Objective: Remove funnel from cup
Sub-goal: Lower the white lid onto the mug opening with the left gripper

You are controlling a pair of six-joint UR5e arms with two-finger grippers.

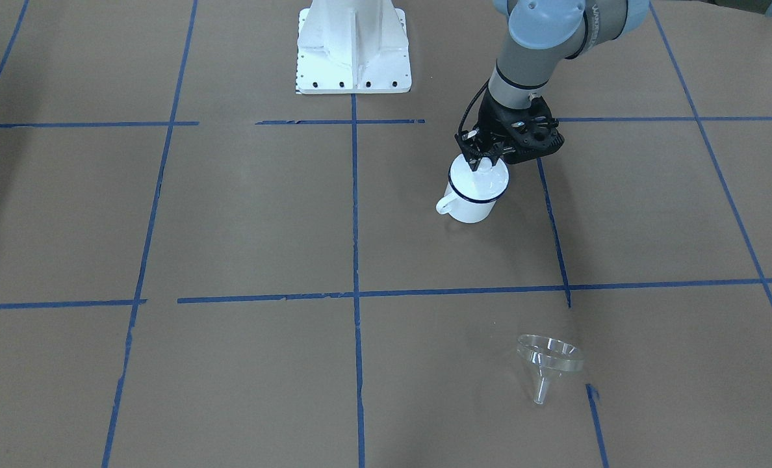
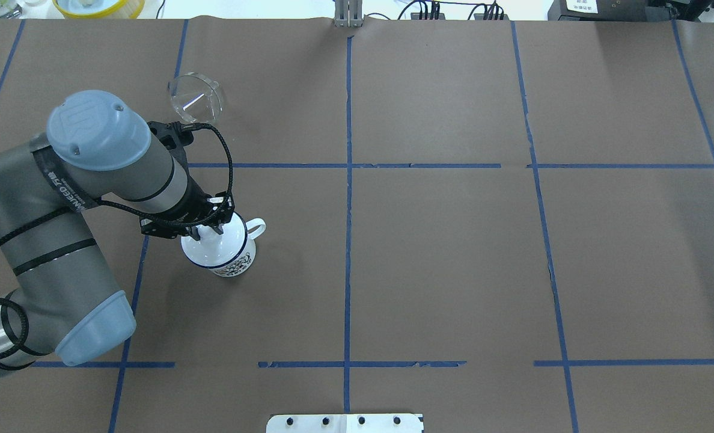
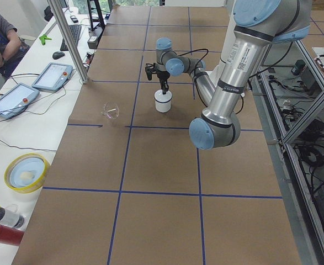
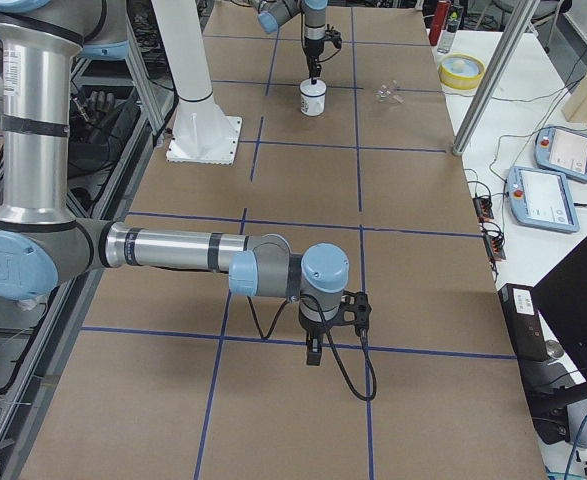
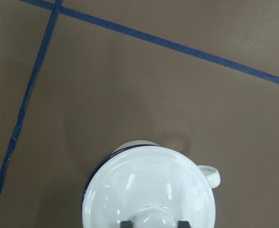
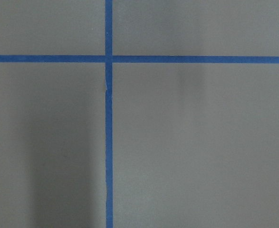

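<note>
Plainly, the funnel (image 1: 548, 357) is out of the cup (image 1: 470, 209). It lies on bare table (image 1: 230, 214), well apart from the mug, in the next taped square towards the operators' side. It seems tipped on its side with the spout pointing away from the mug. Nothing holds it.

The cup stands upright with a white knobbed lid (image 5: 149, 187) seated across its blue rim. No funnel is visible in it.

The left gripper (image 1: 480, 159) sits directly over the cup. In the wrist view its fingers (image 5: 126, 223) flank the lid's knob and appear pressed against it, so I judge it clamped on the lid.

The right gripper (image 4: 314, 350) hangs over empty paper far from both objects, and its jaws are apart.

Judgement: the removal looks complete, and nothing is left for the funnel itself. The only open matter is the left claw on the lid, which is outside the stated task.
</note>
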